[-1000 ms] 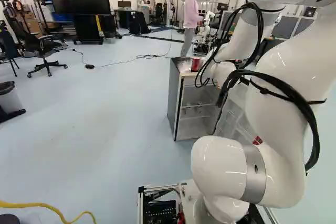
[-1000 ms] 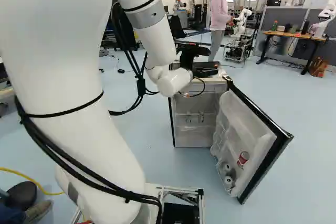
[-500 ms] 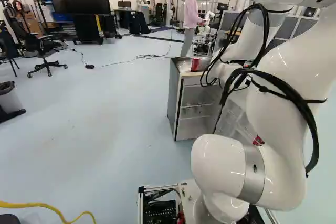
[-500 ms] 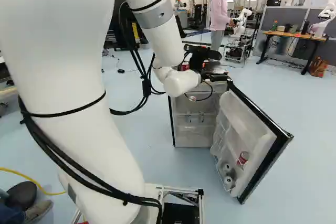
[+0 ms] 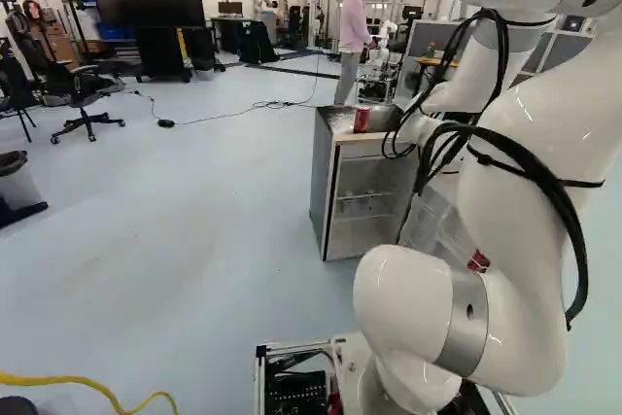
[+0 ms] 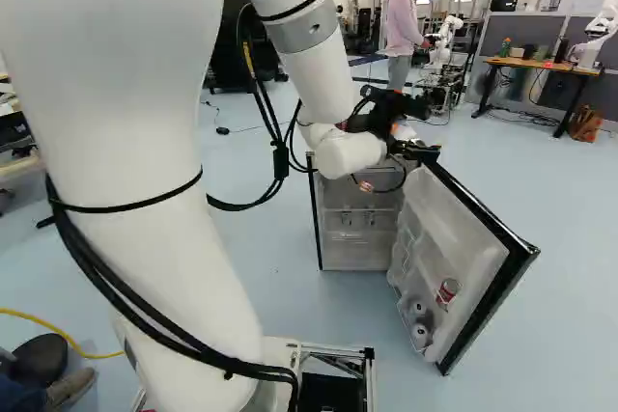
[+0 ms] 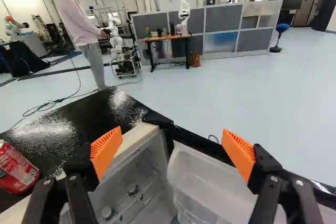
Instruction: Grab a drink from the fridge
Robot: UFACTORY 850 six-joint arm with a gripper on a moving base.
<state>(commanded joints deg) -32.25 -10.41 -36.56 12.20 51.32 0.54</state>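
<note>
White and glossy, the arm [image 5: 530,133] in the left base view has swung further right, leaving the dented-looking red can [image 5: 362,120] clearer on the fridge [image 5: 326,182]. In the right base view its smooth wrist [image 6: 348,153] has slid right too, nearing the open door [image 6: 483,267], whose moulded shelves hold the door can [image 6: 446,290], so it may be lining up for that drink. The wrist view shows the gripper [image 7: 172,145] wide open and empty, ribbed orange pads [image 7: 106,150] apart, round-capped bottles [image 7: 132,188] below inside the fridge.
</note>
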